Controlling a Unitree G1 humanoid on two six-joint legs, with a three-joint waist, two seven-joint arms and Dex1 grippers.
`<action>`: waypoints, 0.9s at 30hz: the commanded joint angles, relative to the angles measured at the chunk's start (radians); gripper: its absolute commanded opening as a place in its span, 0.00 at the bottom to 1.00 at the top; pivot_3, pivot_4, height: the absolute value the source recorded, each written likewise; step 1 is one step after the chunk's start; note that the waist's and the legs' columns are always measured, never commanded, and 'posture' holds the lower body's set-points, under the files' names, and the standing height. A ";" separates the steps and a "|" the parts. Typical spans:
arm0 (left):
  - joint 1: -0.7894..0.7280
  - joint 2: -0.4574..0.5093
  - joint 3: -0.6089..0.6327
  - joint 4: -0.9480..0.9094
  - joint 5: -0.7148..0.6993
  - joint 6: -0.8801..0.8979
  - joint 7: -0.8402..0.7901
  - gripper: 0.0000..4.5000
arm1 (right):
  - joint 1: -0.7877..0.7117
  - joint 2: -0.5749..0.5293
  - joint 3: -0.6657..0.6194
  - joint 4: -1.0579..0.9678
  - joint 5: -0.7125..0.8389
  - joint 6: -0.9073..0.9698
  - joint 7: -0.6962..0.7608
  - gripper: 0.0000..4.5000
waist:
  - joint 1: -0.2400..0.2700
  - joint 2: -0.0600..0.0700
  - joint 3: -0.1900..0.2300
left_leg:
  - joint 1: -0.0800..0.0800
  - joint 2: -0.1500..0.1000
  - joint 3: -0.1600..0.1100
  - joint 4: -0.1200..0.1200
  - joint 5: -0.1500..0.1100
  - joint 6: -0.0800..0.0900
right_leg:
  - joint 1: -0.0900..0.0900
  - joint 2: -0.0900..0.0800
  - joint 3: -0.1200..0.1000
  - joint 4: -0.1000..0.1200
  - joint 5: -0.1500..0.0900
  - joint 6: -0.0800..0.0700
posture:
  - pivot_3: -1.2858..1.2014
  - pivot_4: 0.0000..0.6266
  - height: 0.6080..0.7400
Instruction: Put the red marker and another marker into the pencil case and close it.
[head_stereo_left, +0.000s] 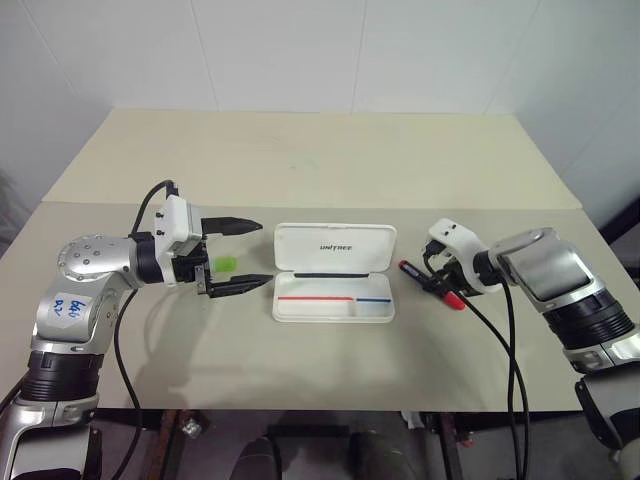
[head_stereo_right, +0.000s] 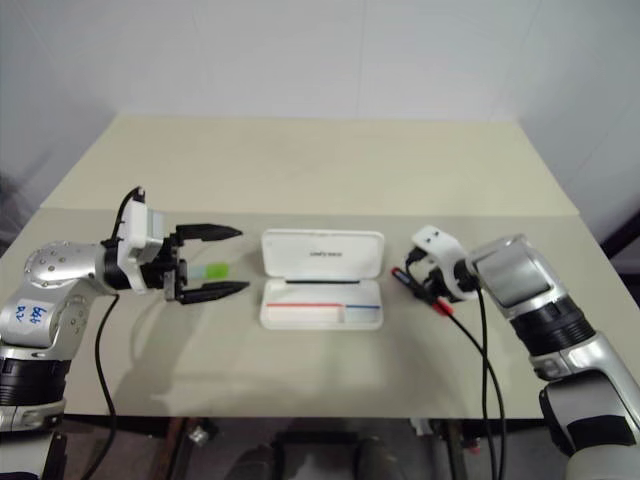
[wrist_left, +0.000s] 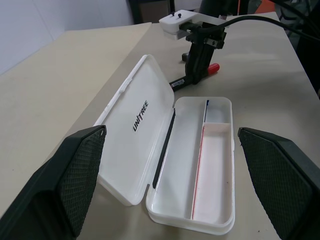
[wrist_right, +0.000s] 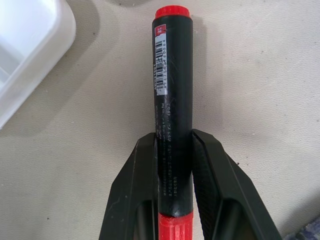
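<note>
Left eye view: right gripper (wrist_right: 175, 150) pinched red marker (wrist_right: 172, 90) mid-barrel for lift; pencil case (head_stereo_left: 334, 272) lay open at frame centre, ready; left gripper (head_stereo_left: 245, 254) gaped empty around green marker (head_stereo_left: 224, 265).

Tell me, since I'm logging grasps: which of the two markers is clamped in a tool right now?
The red marker, black-barrelled, pinched between the right tool fingers beside the pencil case. The green-capped marker lies free on the table.

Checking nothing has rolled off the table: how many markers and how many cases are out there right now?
Markers: 2, the red marker in the right claw and the green-capped marker beside the left claw.
Cases: 1, the open pencil case.
Total: 3.
</note>
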 joint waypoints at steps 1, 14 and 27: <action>-0.014 0.010 0.023 -0.014 -0.014 -0.013 0.001 1.00 | -0.025 -0.031 -0.041 0.070 -0.040 -0.058 -0.052 0.13 | 0.000 0.000 0.000 | 0.000 0.000 0.000 0.001 0.000 0.000 | 0.000 0.000 0.000 0.000 0.000 0.000 | 0.52 0.24 1.00; -0.012 0.028 0.029 0.076 0.015 -0.086 -0.027 1.00 | -0.019 -0.196 -0.077 -0.083 -0.042 -0.305 0.095 0.13 | -0.014 0.000 0.001 | -0.002 0.001 0.008 0.004 -0.003 0.003 | -0.005 0.001 0.010 0.000 0.002 0.004 | 0.52 0.24 1.00; 0.022 0.066 0.054 0.127 0.030 -0.132 -0.037 1.00 | -0.008 -0.115 -0.018 -0.349 0.056 -0.308 0.214 0.13 | -0.021 0.000 0.001 | -0.013 0.001 0.013 0.010 -0.005 0.005 | -0.016 0.002 0.016 0.001 0.003 0.008 | 0.52 0.24 1.00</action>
